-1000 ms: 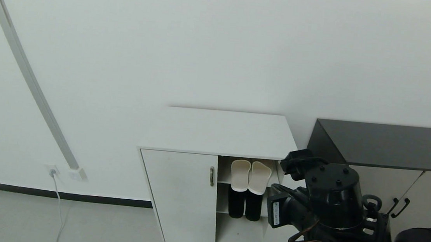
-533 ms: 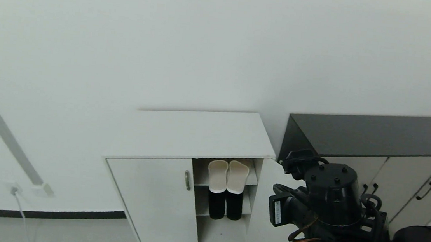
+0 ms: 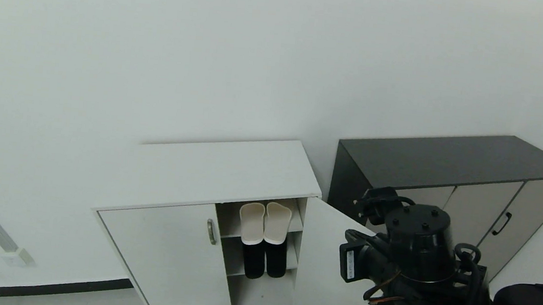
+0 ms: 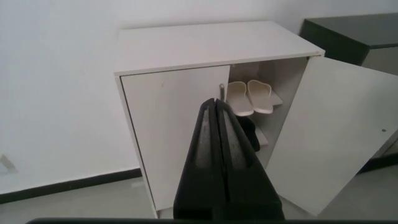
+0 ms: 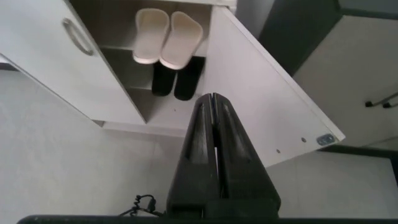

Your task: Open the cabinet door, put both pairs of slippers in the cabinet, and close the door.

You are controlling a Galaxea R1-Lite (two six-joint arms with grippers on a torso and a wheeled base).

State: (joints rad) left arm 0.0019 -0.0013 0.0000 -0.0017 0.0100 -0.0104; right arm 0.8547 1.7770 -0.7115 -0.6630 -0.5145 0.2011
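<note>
**Right door swung wide, both pairs shelved, claws empty**

Left gripper (image 4: 217,107) is hovering before the cabinet (image 3: 221,168), fingers pressed together, gripping nothing. The left door (image 3: 168,261) is sitting closed (handle (image 3: 211,231) at its inner edge). The white slippers (image 3: 264,220) are lying at the upper shelf's front edge, and the black slippers (image 3: 264,262) are directly beneath on the next shelf. The right door (image 3: 329,275) is standing wide. Right gripper (image 5: 213,102) is facing it, fingers likewise together, empty.

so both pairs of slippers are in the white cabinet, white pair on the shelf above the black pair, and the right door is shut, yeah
Not quite: the right door is open, swung out from the cabinet front, as the head view shows. The rest holds: the white pair sits on the shelf above the black pair inside the white cabinet.
</note>
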